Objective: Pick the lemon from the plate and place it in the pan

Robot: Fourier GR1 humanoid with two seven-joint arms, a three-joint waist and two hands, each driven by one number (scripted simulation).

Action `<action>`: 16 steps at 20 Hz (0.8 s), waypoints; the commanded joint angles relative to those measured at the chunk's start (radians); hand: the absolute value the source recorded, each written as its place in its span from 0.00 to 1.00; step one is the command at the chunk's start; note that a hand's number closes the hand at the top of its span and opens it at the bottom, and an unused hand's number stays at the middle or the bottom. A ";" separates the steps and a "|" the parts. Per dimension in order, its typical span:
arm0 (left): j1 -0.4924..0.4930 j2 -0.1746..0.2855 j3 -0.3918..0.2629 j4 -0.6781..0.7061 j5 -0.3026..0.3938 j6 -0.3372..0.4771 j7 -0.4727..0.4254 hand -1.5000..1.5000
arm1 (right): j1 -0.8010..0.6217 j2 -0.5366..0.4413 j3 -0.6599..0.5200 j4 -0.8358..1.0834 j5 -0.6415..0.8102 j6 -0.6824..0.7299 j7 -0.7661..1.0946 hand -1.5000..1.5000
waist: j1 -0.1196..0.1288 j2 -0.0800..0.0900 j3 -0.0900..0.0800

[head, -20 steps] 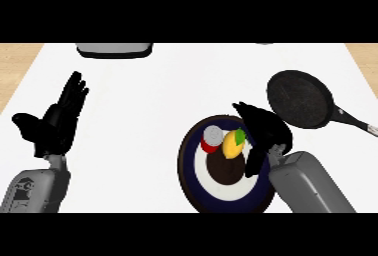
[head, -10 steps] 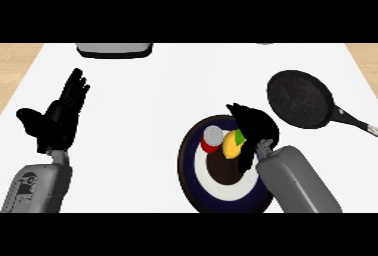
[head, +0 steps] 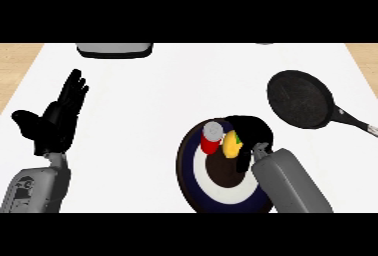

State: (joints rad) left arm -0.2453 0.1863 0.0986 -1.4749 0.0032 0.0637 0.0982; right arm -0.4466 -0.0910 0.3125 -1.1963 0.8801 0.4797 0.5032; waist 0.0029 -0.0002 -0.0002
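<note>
Partly hidden yellow lemon, green-tinged, right hand curled round it

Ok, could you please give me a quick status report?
Left robot hand open, resting at left. Right robot hand curled round lemon on plate. Can beside lemon, pan off to the right.

Your left hand rests open at the view's left, its fingers straight and close together, pointing away from you, with the thumb spread out to the left. Your left forearm, grey, rises from the lower left corner, nearly upright in the view. Your right forearm comes in from the lower edge and leans up and to the left. Your right hand bends over at the wrist, its fingers curled round the right side of the lemon.
</note>
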 commanded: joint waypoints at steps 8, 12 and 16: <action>0.000 -0.016 0.011 0.029 -0.010 -0.007 -0.031 0.50 | -0.013 0.003 0.015 0.085 0.092 -0.060 -0.200 1.00 | 0.000 0.001 0.000; 0.006 -0.045 -0.007 0.070 -0.032 0.011 -0.080 0.50 | -0.030 0.088 0.182 0.105 -0.056 -0.191 0.076 1.00 | 0.013 0.004 0.000; 0.017 -0.017 0.000 -0.006 0.005 -0.031 -0.019 0.50 | -0.077 0.090 0.370 0.043 -0.243 -0.312 0.336 1.00 | 0.039 0.002 0.001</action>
State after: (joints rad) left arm -0.2394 0.1692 0.1004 -1.4589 -0.0036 0.0463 0.0716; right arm -0.4877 -0.0190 0.5376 -1.1452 0.7725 0.2859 0.6510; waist 0.0252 0.0007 -0.0005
